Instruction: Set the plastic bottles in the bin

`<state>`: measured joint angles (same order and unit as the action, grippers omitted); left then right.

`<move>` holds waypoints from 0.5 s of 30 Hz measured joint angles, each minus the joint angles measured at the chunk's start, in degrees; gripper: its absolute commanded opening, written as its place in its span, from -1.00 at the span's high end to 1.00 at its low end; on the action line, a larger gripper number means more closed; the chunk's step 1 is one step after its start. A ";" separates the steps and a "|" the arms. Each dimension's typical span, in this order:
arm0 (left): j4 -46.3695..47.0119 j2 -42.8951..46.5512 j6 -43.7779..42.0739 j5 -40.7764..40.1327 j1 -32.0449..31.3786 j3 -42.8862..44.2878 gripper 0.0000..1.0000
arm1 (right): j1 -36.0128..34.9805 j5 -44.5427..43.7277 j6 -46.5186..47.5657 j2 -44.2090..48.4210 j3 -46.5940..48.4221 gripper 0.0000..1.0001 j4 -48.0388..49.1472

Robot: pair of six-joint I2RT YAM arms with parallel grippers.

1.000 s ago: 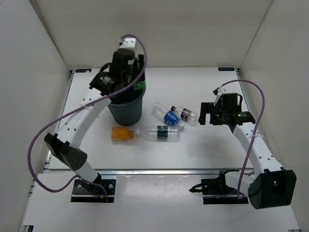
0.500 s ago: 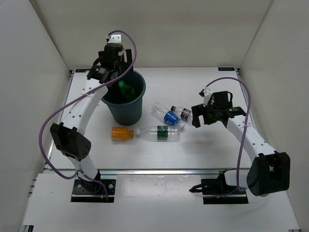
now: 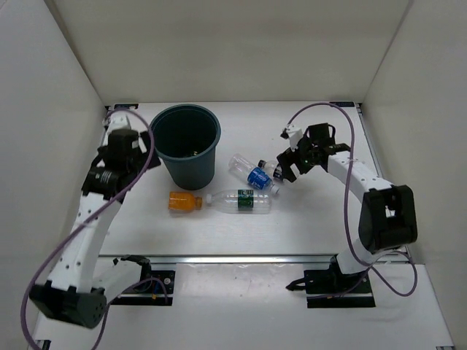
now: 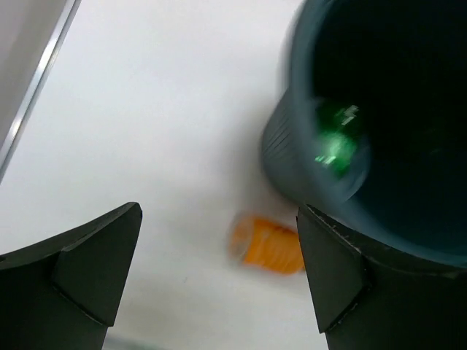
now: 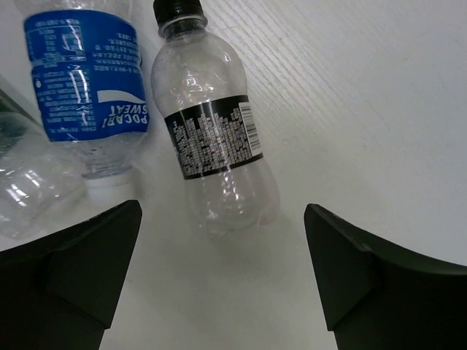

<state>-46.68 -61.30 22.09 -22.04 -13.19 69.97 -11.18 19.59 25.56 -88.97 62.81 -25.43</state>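
Observation:
The bin [image 3: 217, 135] stands at the back left, and a blurred green bottle [image 4: 336, 140] lies inside it. On the table lie an orange bottle [image 3: 184, 201], a clear green-label bottle [image 3: 239, 201], a blue-label bottle [image 3: 253, 175] and a dark-label bottle [image 3: 271, 169]. My left gripper [image 3: 124, 157] hovers left of the bin, open and holding nothing [image 4: 219, 270], with the orange bottle [image 4: 268, 244] below it. My right gripper [image 3: 287, 168] is open just over the base end of the dark-label bottle [image 5: 211, 138], whose body lies ahead of the fingertips [image 5: 222, 270]. The blue-label bottle [image 5: 87, 80] lies beside it.
White walls close in the table on the left, back and right. A metal rail [image 3: 233, 257] runs along the near edge. The bin's outer wall [image 4: 288, 153] is close to my left gripper's right finger. The clear green-label bottle [image 5: 22, 189] lies at the left edge of the right wrist view.
My left gripper opened above the bin, dropped the green bottle inside, then swung away to the left and nearer. My right gripper moved left up to the dark-label bottle.

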 measured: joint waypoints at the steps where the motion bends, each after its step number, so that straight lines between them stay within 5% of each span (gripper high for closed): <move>1: -2.16 3.23 1.49 -0.76 0.83 -3.39 -0.96 | -0.02 0.11 1.01 -1.64 0.59 -0.80 0.22; 9: -13.81 16.96 11.58 0.76 -0.04 -18.34 -0.97 | 1.46 2.67 4.50 -11.15 2.56 -0.75 2.95; 15: -15.96 18.99 15.47 2.99 -0.92 -21.16 -0.97 | 1.20 4.00 4.24 -12.85 2.45 -0.35 6.16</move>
<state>-62.63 -42.30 37.56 -19.05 -14.11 48.82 -9.98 23.59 29.80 -101.82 65.25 -19.27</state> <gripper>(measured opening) 0.983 0.760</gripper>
